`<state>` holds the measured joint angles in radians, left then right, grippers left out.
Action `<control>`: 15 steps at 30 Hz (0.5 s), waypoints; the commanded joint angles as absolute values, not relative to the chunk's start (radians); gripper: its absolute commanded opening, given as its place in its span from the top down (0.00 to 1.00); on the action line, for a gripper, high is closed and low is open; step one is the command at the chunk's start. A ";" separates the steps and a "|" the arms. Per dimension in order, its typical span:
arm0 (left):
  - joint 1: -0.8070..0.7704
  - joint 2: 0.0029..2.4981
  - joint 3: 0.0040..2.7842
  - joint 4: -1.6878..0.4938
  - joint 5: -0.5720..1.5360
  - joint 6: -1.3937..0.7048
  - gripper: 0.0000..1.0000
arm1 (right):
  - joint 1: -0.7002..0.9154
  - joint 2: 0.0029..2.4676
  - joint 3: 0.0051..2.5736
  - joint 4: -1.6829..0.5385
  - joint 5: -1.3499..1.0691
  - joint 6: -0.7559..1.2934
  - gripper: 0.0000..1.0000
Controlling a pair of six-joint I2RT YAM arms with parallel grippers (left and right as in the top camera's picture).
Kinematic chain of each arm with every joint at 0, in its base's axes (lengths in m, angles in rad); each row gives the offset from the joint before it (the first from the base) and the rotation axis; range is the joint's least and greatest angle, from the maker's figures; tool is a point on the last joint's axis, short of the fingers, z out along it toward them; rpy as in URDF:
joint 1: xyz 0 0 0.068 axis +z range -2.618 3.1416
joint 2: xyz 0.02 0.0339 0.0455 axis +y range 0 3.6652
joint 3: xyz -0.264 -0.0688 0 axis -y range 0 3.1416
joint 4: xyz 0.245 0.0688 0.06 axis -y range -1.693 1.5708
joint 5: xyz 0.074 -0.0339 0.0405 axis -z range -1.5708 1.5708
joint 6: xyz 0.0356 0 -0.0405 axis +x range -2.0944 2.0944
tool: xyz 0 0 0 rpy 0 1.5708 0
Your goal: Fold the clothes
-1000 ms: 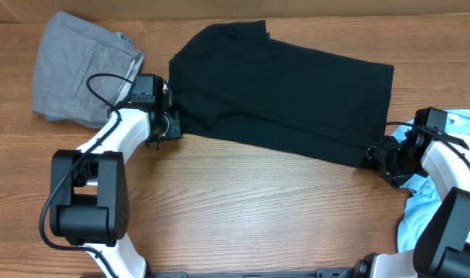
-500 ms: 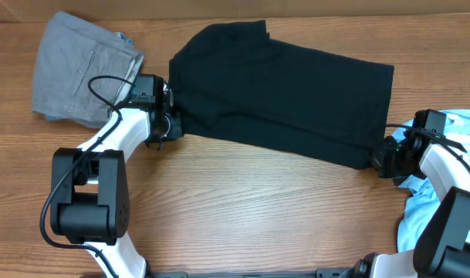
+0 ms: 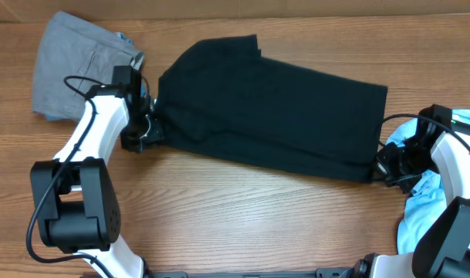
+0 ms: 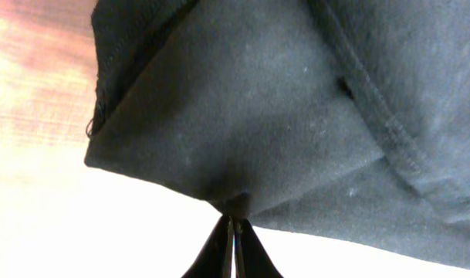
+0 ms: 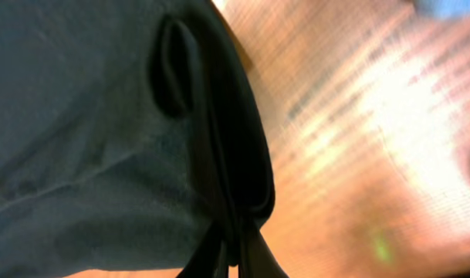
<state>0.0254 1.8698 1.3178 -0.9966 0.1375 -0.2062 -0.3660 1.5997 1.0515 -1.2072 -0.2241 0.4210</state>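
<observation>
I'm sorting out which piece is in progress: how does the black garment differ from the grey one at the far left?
The black garment is spread wide across the middle of the table; the grey garment sits as a compact bundle. The left tool and right tool pinch the black one at its near corners; neither holds the grey one. The black one covers far more surface. Both rest on the wooden table.

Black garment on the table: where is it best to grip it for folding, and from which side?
At its two near corners, each from its outer end, low over the table. The black garment lies flat and wide, so corners are its free, thin parts. The left gripper and right gripper are shut there.
</observation>
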 commanded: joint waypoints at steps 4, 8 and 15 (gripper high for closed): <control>0.032 1.846 1.337 -1.048 0.121 -0.154 0.70 | -0.369 1.580 1.068 -1.223 -0.165 0.384 0.30; 0.032 1.845 1.338 -1.042 0.127 -0.146 0.51 | -0.368 1.580 1.066 -1.134 -0.170 0.384 0.30; 0.028 1.845 1.344 -1.015 0.318 -0.060 0.56 | -0.338 1.581 0.981 -1.007 -0.228 0.392 0.48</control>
